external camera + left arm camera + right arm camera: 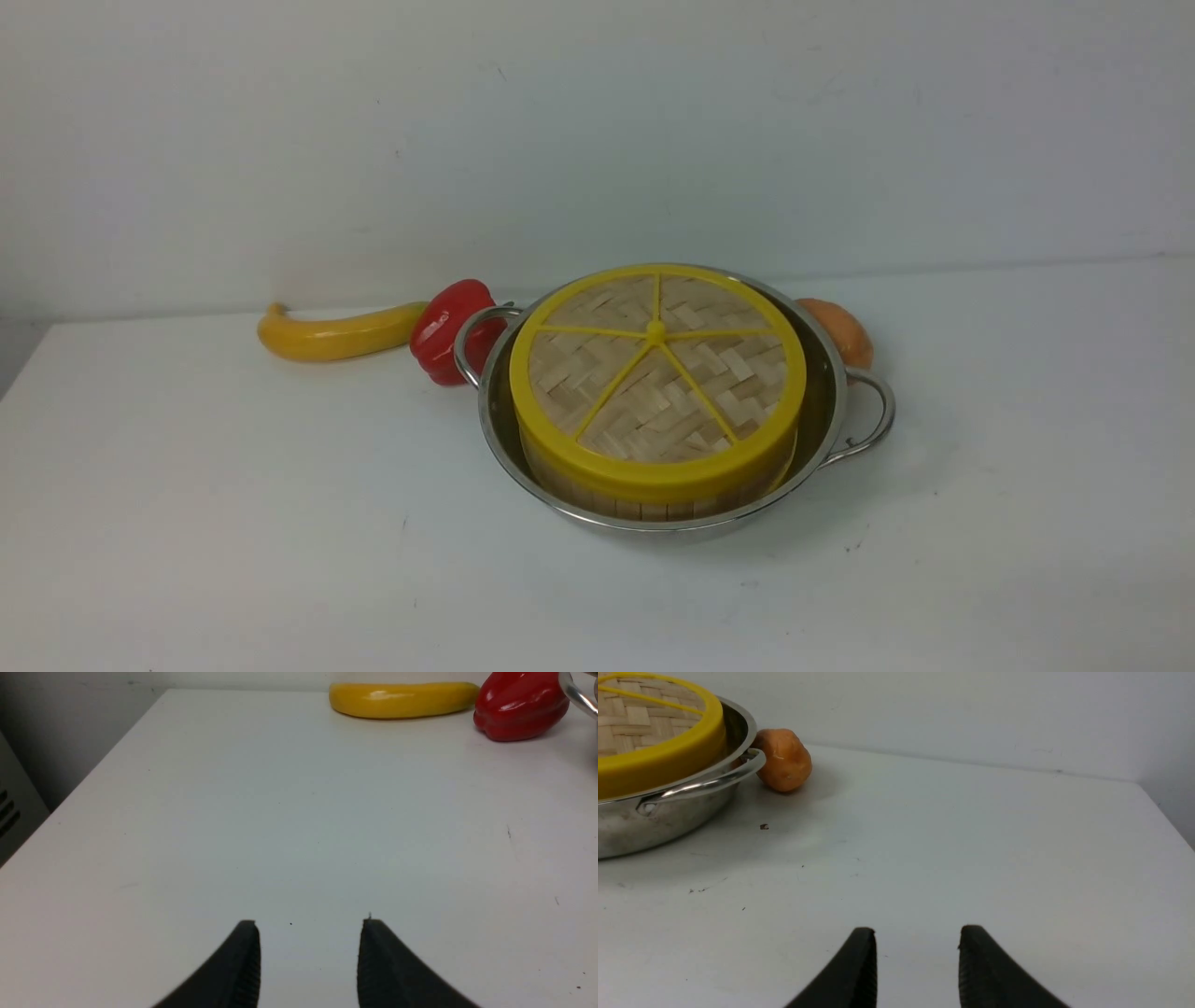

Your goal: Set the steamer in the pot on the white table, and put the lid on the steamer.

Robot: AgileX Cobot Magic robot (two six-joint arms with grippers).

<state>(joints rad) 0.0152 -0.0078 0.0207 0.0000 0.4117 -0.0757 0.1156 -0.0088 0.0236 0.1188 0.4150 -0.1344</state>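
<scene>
Right gripper (917, 938), jaws parted, empty, well away from the pot (668, 816).

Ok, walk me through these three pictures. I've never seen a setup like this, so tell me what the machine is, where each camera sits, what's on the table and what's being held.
This is a two-armed robot; each arm ends in a two-fingered gripper. The wide picture looks forward from between the arms. The other two come from cameras on the wrists, so the dark prongs at the bottom are the left gripper and the right gripper. Both are open and hold nothing.

On the white table stands a steel pot. The bamboo steamer sits inside it, and the woven lid rests on top. Left of the pot lie a yellow banana-like fruit and a red pepper, and at its back right an orange-brown potato-like lump.
</scene>
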